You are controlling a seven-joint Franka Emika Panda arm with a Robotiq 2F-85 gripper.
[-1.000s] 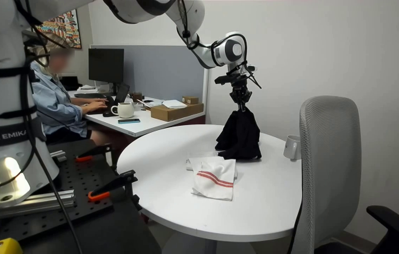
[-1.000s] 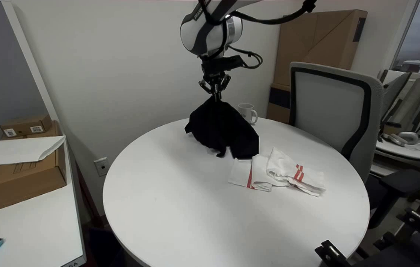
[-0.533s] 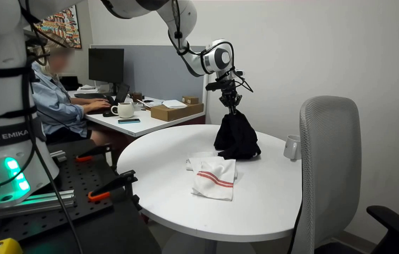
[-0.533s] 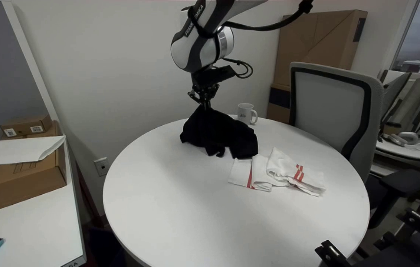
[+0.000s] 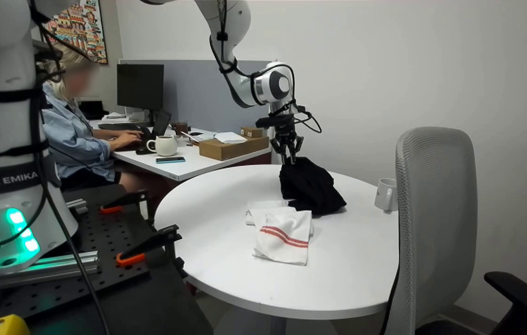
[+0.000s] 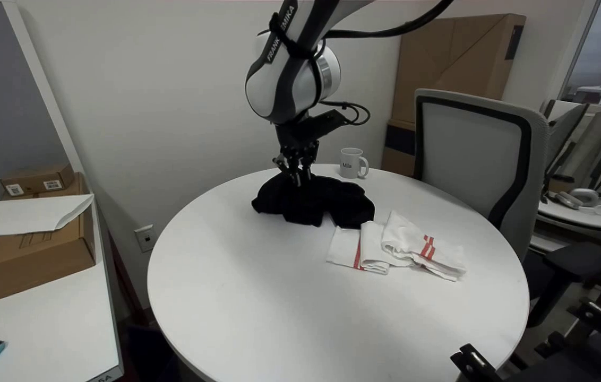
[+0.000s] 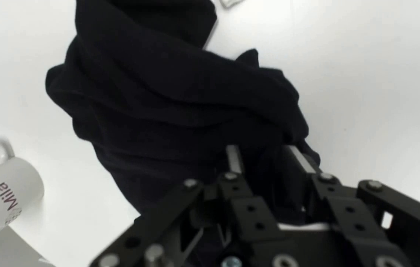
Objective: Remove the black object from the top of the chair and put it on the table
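Observation:
The black garment (image 5: 314, 190) lies crumpled on the round white table (image 5: 226, 265), near its far edge. It also shows in an exterior view (image 6: 327, 200) and fills the middle of the wrist view (image 7: 173, 107). My gripper (image 5: 288, 161) points down at one end of the garment, low over the table; it also shows in an exterior view (image 6: 300, 180). In the wrist view the two fingers (image 7: 261, 148) stand apart, with black cloth below and between them. The grey chair (image 5: 435, 204) stands beside the table with nothing on its backrest (image 6: 470, 143).
A white cloth with red stripes (image 5: 287, 237) lies right beside the garment. A white mug (image 6: 351, 162) stands near the table edge by the chair and shows in the wrist view (image 7: 7, 196). A desk with cardboard boxes (image 5: 231, 148) and a seated person are behind.
My gripper has come down and toward the robot base, and its fingers have opened. The garment, earlier hanging from the fingers in a peak, has sunk into a low heap on the table.

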